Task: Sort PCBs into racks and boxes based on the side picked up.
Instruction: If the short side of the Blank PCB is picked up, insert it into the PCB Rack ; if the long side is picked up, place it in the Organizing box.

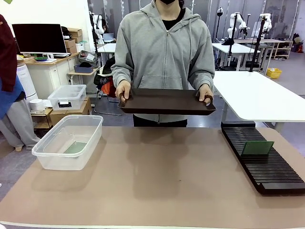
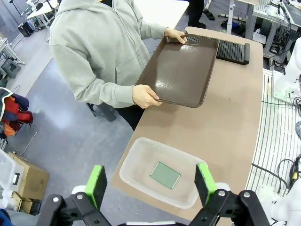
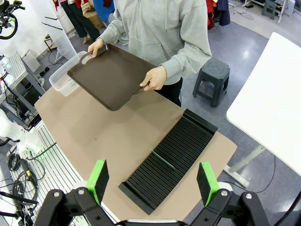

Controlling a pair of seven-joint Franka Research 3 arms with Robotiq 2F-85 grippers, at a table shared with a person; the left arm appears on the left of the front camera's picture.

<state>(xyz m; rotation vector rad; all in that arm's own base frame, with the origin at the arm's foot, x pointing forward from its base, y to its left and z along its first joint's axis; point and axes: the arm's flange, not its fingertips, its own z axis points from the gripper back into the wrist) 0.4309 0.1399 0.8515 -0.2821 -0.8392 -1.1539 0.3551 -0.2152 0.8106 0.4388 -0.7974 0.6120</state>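
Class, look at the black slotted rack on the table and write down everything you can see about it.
The rack is a long, black, rectangular piece ribbed like a comb, with many narrow parallel slots across its width; it looks like plastic. It lies flat on the brown table near the right edge, its long side running away from the robot toward the person. One green PCB stands on edge in a slot, leaning slightly. The remaining slots look empty. No hand or gripper touches it.

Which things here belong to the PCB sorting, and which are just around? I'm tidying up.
Job:
PCB in tub
PCB in rack
clear tub
black slotted rack
brown tray, held by the person

Just around:
lidded clear box
monitor
grey stool
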